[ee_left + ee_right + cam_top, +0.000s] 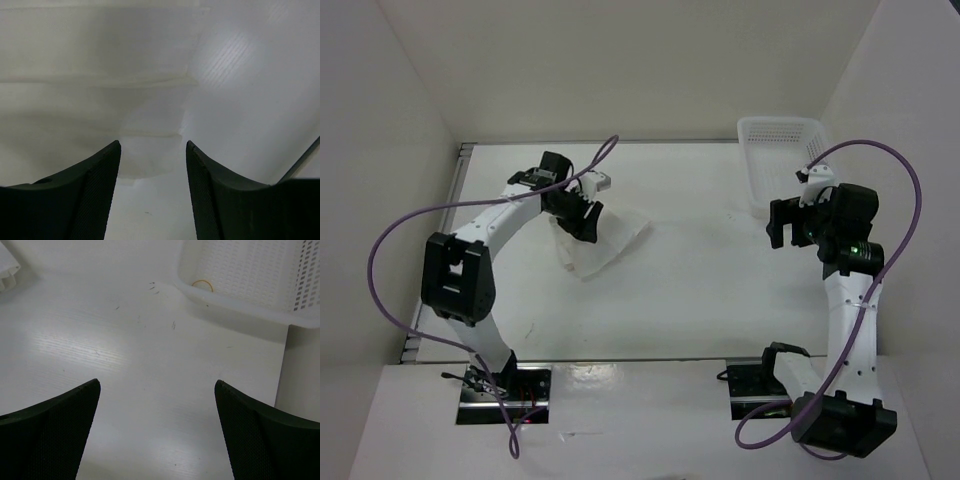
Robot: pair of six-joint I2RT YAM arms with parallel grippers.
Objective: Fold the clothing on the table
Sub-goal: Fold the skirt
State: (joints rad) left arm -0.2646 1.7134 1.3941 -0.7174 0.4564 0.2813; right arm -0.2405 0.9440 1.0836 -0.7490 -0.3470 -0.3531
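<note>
The clothing point(610, 245) lies as a small layered white bundle on the left middle of the table point(700, 290). My left gripper point(588, 222) hovers over the bundle's far left part. In the left wrist view this gripper point(154, 142) is open; stacked fabric layers point(150, 115) lie just ahead and bare table shows between the fingers. My right gripper point(778, 225) stands wide open at the right, well away from the clothing. The right wrist view shows that gripper point(157, 382) above bare table, with a corner of the clothing point(7, 267) at the top left.
A white perforated basket point(780, 150) sits at the far right corner of the table; in the right wrist view the basket point(250, 275) has a thin ring point(202, 285) lying inside. White walls enclose the table on three sides.
</note>
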